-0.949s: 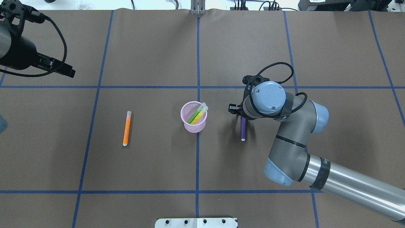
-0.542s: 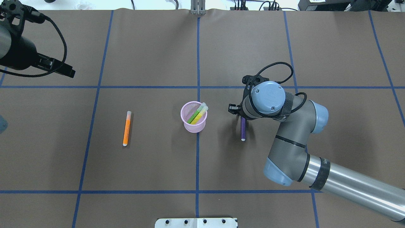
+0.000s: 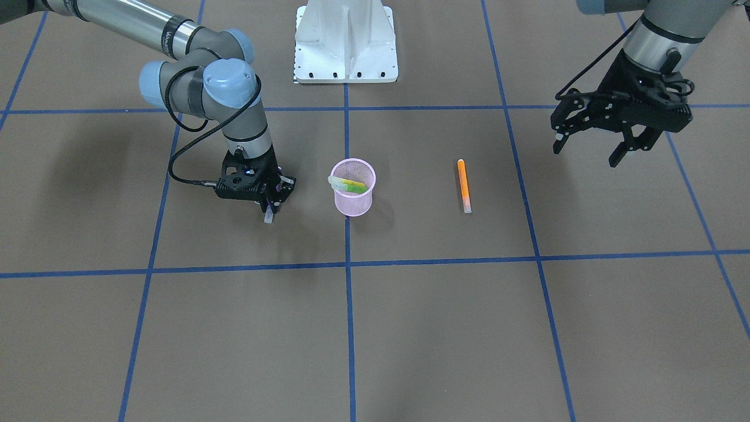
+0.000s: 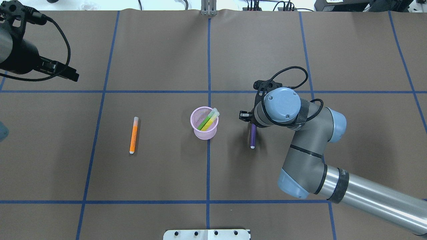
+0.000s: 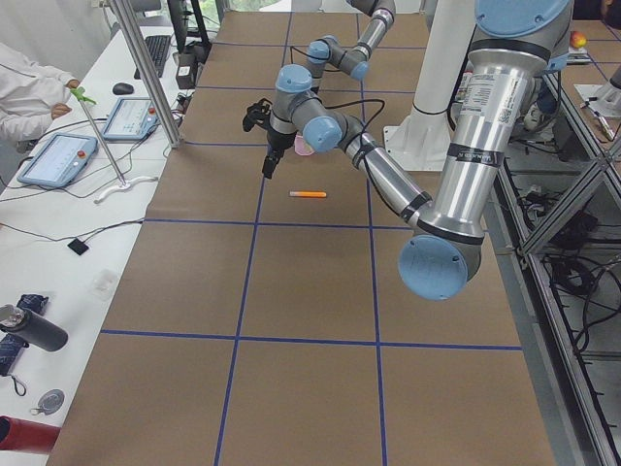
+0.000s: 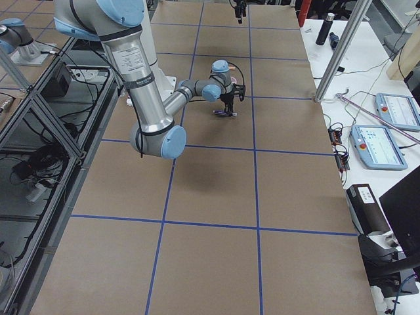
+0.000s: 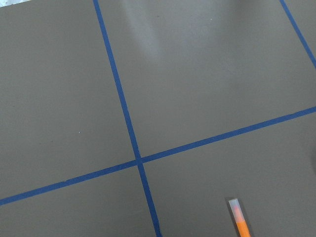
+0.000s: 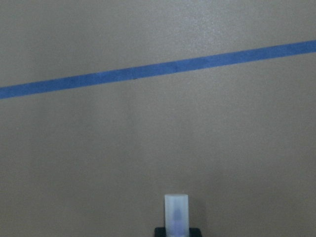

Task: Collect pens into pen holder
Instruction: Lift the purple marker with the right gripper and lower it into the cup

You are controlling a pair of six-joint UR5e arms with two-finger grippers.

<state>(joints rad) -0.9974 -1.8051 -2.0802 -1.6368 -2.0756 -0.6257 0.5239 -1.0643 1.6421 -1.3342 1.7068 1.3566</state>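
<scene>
The pink mesh pen holder (image 4: 204,132) stands upright at the table's middle, also in the front view (image 3: 353,202). A green pen (image 4: 202,124) and a yellow pen (image 4: 208,123) lean inside it, caps up. The orange pen (image 4: 133,135) lies flat to its left, also in the left wrist view (image 7: 240,221). My right gripper (image 3: 268,206) is shut on the purple pen (image 4: 253,136) and holds it level, just right of the holder. The pen's pale cap shows in the right wrist view (image 8: 176,212). My left gripper (image 3: 585,153) is open and empty, high at the far left.
Blue tape lines (image 4: 208,66) divide the brown table into squares. The white robot base plate (image 3: 345,41) sits at the robot's edge. An operator (image 5: 24,92) and tablets (image 5: 58,160) are on a side bench beyond the table.
My right gripper has shifted slightly left toward the pen holder, carrying the purple pen with it. The left arm, orange pen and holder have not moved.
</scene>
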